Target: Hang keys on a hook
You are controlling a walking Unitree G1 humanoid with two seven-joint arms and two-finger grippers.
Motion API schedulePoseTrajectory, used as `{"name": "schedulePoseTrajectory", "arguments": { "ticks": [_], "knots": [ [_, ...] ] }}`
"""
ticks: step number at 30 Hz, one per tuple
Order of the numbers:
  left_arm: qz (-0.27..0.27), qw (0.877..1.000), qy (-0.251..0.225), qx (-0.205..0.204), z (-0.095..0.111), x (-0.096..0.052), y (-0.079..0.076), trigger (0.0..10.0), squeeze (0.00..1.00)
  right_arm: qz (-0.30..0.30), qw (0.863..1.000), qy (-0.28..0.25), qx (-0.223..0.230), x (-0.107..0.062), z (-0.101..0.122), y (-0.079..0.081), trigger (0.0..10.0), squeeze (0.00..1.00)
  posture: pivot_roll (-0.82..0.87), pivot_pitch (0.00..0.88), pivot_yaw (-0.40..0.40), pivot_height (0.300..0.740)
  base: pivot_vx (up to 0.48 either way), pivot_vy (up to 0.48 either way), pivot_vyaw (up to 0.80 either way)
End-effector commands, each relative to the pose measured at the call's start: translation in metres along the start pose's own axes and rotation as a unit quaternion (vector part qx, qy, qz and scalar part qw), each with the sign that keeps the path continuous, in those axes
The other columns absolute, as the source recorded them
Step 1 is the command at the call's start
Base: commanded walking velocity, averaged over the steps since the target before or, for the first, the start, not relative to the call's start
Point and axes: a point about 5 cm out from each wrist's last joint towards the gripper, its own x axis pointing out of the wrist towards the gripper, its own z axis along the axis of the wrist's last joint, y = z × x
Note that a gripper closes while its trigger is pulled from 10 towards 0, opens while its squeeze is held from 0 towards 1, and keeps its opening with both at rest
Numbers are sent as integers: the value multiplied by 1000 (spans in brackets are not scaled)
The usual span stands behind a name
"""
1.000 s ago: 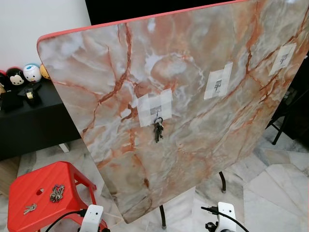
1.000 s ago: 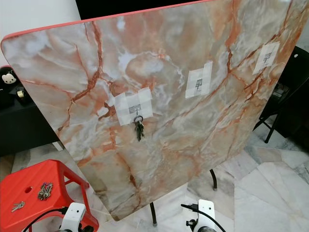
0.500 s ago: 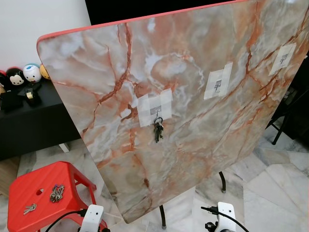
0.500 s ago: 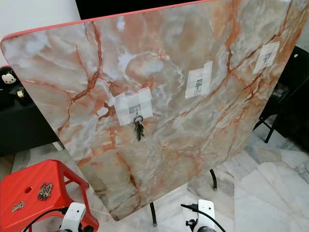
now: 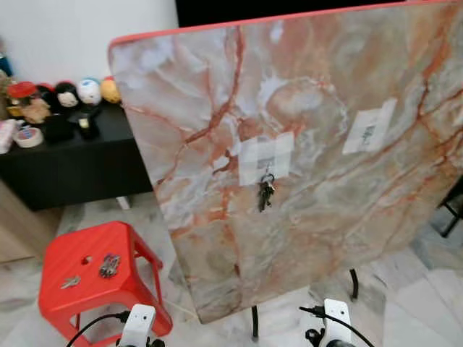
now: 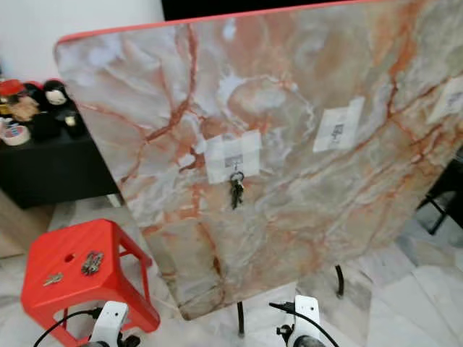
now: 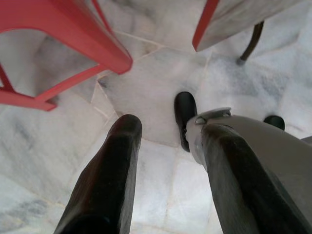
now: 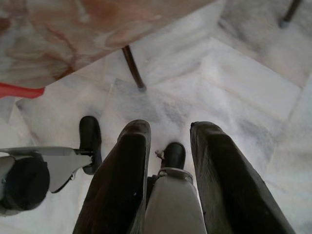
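A bunch of keys hangs from a small hook taped onto the tilted marble-patterned board. A second taped hook to its right is bare. On the red stool at lower left lie another key bunch and a single key. Both arms hang low by the floor. The left gripper is open above the floor tiles, near the stool's leg. The right gripper is open too, with nothing between its fingers.
A black cabinet at the back left carries several small toys. The board stands on thin black legs over a marble floor. A third taped hook sits at the board's far right.
The whole picture has shifted to the right and is slightly blurred, so the camera has turned left. More of the stool and the cabinet shows. The hanging keys stay as before, but both arms have moved a little sideways.
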Motion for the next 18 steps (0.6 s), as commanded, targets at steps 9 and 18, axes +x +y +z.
{"name": "schedulePoseTrajectory", "arguments": {
  "ticks": [9,18],
  "knots": [
    [0,1000,9,5,-5,0,-1,10000,0,2,1000,1,-6,0,1,0,10000,0,35,0,12,740,0,0,800],
    [-1,1000,7,6,-5,-1,0,10000,0,3,1000,2,-10,0,1,0,10000,0,38,0,10,740,0,0,800]
  ]
}}
